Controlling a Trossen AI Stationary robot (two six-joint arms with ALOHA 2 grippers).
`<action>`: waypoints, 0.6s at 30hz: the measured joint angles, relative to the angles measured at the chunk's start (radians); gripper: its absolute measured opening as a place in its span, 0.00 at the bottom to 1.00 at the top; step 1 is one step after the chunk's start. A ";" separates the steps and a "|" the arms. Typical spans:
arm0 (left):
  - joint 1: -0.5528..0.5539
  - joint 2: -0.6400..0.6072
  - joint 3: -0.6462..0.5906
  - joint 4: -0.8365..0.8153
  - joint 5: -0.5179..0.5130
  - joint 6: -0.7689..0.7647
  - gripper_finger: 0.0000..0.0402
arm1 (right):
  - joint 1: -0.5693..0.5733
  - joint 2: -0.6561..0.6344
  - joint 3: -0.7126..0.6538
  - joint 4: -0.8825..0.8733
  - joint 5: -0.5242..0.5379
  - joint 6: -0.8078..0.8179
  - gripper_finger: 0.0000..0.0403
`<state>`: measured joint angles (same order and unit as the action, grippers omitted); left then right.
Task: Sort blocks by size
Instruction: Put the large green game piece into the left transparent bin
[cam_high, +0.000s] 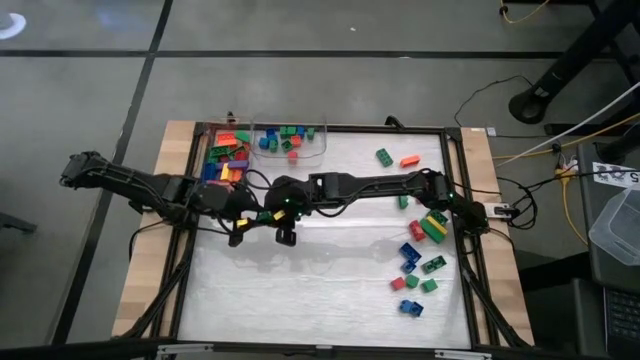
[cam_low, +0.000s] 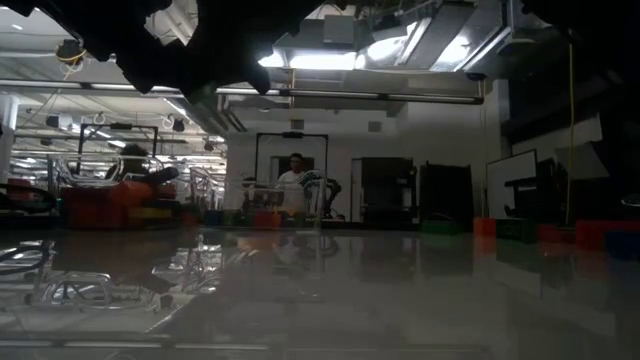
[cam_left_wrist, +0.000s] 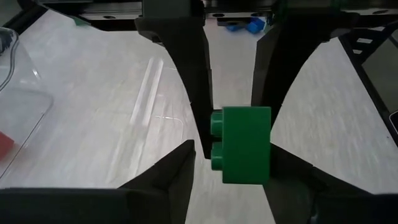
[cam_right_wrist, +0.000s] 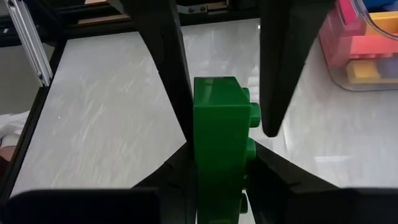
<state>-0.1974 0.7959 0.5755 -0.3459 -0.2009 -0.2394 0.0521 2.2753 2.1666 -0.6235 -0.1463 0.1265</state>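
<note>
One green block: left gripper (cam_left_wrist: 233, 149) clamps it (cam_left_wrist: 245, 144), right gripper (cam_right_wrist: 227, 134) too.

A robotics lab or workshop: open hall with ceiling lights (cam_low: 400, 50), equipment racks, cables (cam_high: 560, 170) at three o'clock.

Pale, streaky white table top (cam_high: 300, 280) inside a dark frame (cam_high: 456, 210), set on a wooden board (cam_high: 150, 250). Two clear plastic tubs at the far edge, one (cam_high: 292, 142) right beside the other (cam_high: 226, 158). Loose cables (cam_high: 530, 155) trailing over the grey floor (cam_high: 100, 90) off to the side. Way back in the room, somebody in a white top (cam_low: 293, 185) standing by a dark doorway.
</note>
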 joint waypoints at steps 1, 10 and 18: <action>0.000 0.000 0.000 0.001 0.000 0.000 0.37 | 0.000 0.000 0.000 0.000 0.000 0.000 0.26; 0.000 0.000 0.000 -0.001 -0.004 -0.042 0.19 | 0.001 0.000 0.000 -0.004 0.034 -0.003 0.26; 0.000 -0.002 0.000 -0.001 -0.004 -0.049 0.19 | 0.000 0.000 0.000 -0.006 0.020 -0.003 0.26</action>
<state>-0.1970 0.7940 0.5755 -0.3470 -0.2047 -0.2882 0.0521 2.2749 2.1662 -0.6297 -0.1261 0.1234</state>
